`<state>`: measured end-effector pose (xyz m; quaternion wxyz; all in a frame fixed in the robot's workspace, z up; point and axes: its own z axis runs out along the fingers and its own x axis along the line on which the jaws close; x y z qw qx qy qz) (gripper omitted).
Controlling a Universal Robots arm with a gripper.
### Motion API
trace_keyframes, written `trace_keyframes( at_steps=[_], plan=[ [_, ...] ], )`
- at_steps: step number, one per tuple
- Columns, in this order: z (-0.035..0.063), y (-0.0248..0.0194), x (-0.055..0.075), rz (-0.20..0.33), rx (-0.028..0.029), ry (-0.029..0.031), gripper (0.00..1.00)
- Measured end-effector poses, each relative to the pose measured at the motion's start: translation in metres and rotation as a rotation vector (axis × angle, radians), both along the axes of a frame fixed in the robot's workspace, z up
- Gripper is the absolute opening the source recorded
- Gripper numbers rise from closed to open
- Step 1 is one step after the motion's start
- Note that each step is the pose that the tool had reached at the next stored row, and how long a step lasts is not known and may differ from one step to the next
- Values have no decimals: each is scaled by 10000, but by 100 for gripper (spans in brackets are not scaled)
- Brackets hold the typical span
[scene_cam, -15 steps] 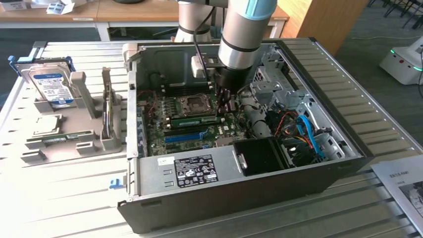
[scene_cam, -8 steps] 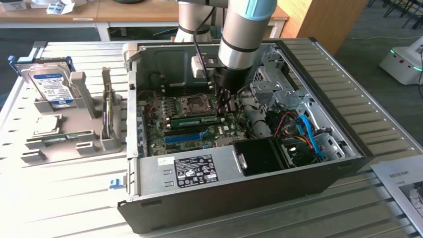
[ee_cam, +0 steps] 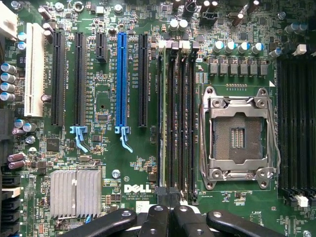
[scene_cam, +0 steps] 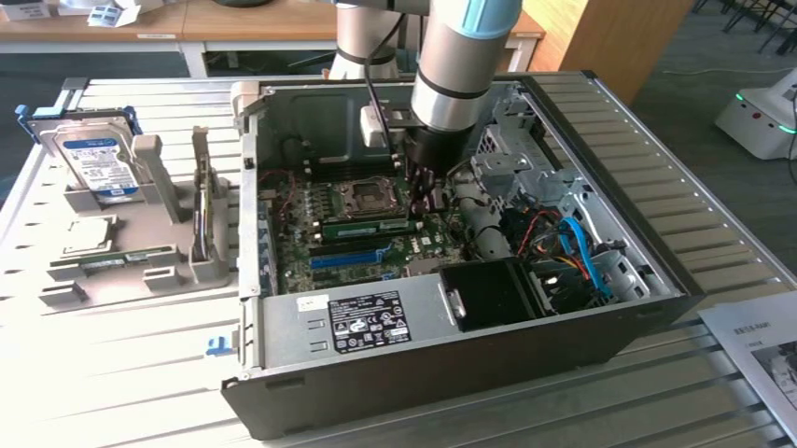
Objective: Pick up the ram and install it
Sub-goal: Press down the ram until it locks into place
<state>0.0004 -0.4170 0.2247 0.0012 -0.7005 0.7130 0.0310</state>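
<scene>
While hand (ee_cam: 165, 217) hovers shut; ram (scene_cam: 370, 226) seated nr CPU socket (ee_cam: 240, 134).

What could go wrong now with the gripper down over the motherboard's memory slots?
The shut gripper sits over one end of the ram, which looks seated, so pressing there may seat it unevenly. The open CPU socket lies right beside it, and a sideways slip could damage it. Loose cables lie close to the arm.

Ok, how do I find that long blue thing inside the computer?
Look in the open computer case, at the green motherboard. Long slots sit side by side there. The blue slot is the only blue one; its neighbours are black.
</scene>
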Motion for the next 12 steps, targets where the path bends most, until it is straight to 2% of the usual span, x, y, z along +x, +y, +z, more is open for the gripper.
trace_keyframes(
  at_steps=[12],
  plan=[
    [-12,0,0,0,0,1,10]
  ],
)
